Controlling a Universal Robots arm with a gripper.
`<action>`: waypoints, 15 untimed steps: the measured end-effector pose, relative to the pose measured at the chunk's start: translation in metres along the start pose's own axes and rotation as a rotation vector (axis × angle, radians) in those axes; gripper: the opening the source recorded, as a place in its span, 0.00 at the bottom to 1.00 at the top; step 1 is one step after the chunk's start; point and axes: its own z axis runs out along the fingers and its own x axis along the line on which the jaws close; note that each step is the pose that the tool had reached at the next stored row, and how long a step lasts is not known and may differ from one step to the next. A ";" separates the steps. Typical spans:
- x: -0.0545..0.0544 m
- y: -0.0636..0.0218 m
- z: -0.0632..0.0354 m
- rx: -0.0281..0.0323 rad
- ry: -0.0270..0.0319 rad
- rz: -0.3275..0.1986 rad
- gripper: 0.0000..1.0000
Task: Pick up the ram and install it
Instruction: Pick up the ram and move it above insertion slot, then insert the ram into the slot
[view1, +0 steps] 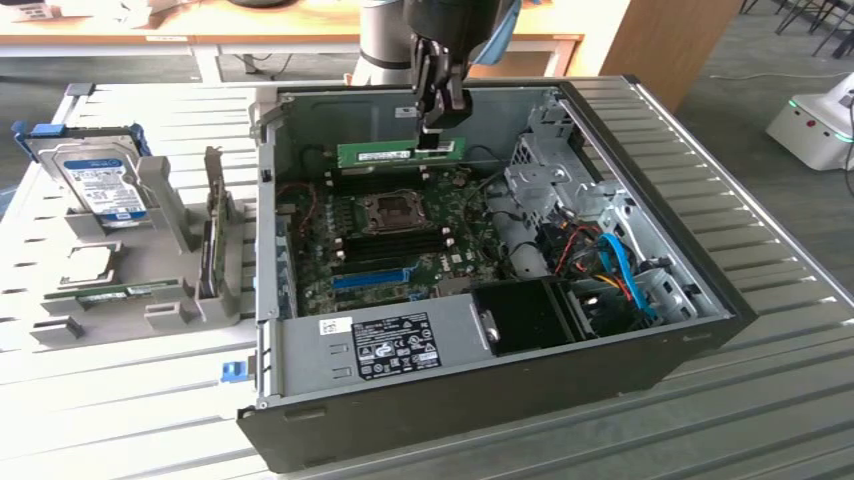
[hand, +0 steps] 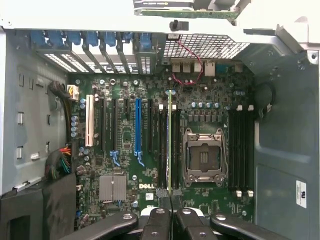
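Green ram (view1: 380, 153) hangs clamped in the hand (view1: 441, 128), above the motherboard (view1: 400, 250).

"DELL" lettering (hand: 146, 186) in white on the green motherboard (hand: 127, 167) beside the silver heatsink (hand: 112, 188), white sticker (hand: 300, 193) on the case wall, black-and-white label (view1: 396, 345) on the grey cover, blue-and-white hard drive label (view1: 107, 187), all print too small to read

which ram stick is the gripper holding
The ram, held on edge over the motherboard by the gripper; the other stick stands on edge in the grey tray.
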 end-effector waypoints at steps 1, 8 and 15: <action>0.000 -0.0007 0.0000 0.0000 0.0000 0.000 0.12; 0.000 -0.0019 -0.0001 0.0000 0.0000 0.000 0.12; 0.000 -0.0019 0.0000 0.0000 -0.0001 0.000 0.12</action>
